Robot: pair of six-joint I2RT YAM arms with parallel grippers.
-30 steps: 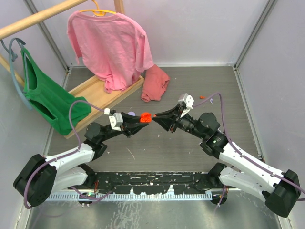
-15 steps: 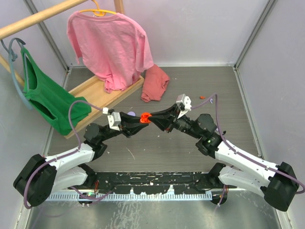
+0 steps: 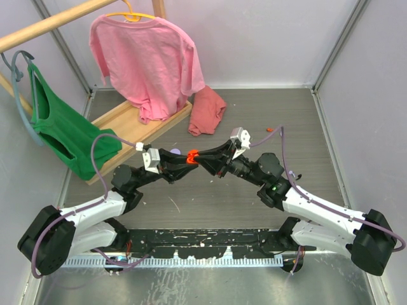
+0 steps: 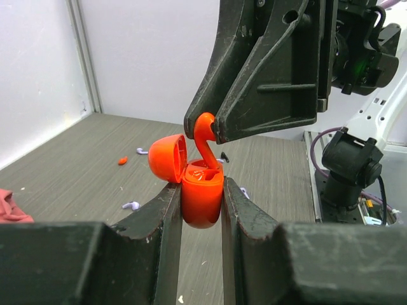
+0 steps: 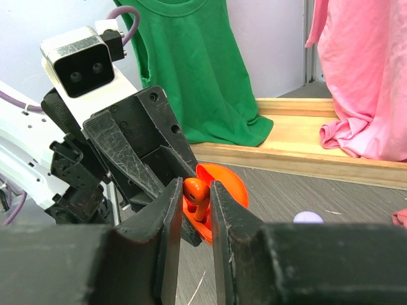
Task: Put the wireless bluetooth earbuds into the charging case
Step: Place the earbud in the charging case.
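We see the left jaws clamped on the orange charging case (image 4: 202, 200), its lid (image 4: 166, 159) tipped open beside it. Directly above the case, the right jaws pinch one orange earbud (image 4: 205, 135), stem down and seemingly just touching the case's socket. Past the case, a lavender earbud (image 4: 131, 205) lies on the surface (image 4: 63, 171).

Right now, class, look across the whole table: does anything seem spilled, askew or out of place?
Yes. A lavender earbud and an orange-red earbud lie loose on the table beyond the open orange case, not in any case. A reddish cloth lies crumpled beside the wooden rack, not hung.
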